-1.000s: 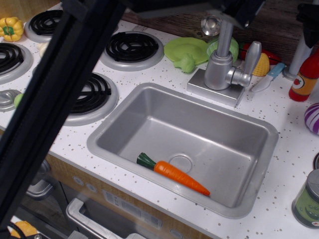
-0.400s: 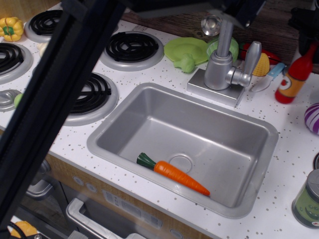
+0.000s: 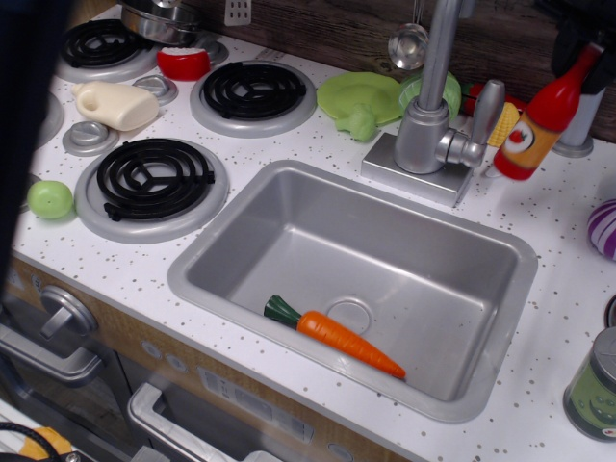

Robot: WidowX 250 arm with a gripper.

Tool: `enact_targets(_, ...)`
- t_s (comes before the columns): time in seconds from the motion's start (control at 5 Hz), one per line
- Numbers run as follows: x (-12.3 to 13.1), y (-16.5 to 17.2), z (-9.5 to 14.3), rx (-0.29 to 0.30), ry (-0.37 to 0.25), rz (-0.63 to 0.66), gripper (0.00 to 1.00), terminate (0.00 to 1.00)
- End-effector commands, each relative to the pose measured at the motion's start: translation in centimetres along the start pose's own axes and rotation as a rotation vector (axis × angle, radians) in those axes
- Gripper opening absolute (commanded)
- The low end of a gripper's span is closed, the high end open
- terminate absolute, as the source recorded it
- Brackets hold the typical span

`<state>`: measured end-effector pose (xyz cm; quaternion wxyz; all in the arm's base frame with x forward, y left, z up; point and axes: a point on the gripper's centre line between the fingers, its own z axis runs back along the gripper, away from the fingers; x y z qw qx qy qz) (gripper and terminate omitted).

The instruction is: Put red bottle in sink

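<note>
1. The red bottle (image 3: 539, 120) hangs tilted at the upper right, its neck leaning up and to the right, its base down and to the left, beside the faucet (image 3: 433, 115).
2. Its cap end meets the dark gripper (image 3: 582, 43) at the top right corner; only a small dark part of the gripper shows, so whether its jaws clamp the neck cannot be told for certain.
3. The bottle's orange-yellow label with a white oval and red tomato mark faces the camera.
4. The sink (image 3: 241, 217) lies below and to the left of the bottle, and the bottle is over the white speckled counter (image 3: 318, 144) behind the basin's rim, not inside it.
5. A toy carrot (image 3: 337, 337) lies on the sink's bottom, touching the edge of the round drain (image 3: 351, 313).
6. Behind the faucet sit a green plate (image 3: 361, 96) and a yellow corn cob (image 3: 505, 120).
7. A cream-white bottle (image 3: 115, 104) lies on its side among the black coil burners (image 3: 154, 178), near a small red bowl (image 3: 183, 63).
8. A purple-and-white striped object (image 3: 604, 226) and a green can (image 3: 595, 385) are cut off by the right edge.
</note>
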<state>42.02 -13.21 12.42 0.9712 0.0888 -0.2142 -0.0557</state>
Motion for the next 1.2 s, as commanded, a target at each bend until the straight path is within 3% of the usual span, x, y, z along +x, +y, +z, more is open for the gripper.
enact_targets(0.0,-2.5,1.9,2.1,-0.019,-0.100,0.128,0.00,0.00)
enact_targets(0.2,-5.0,3.1,0.7,-0.038,-0.141,0.221,0.00,0.00)
enact_targets(0.4,-6.6,3.8,-0.9,-0.054,-0.154,0.229,0.00,0.00)
enact_targets(0.8,-9.1,4.3,-4.0,-0.099,-0.137,0.238,0.00,0.00)
enact_targets(1.0,-10.1,4.5,-5.1,-0.123,-0.148,0.220,0.00,1.00)
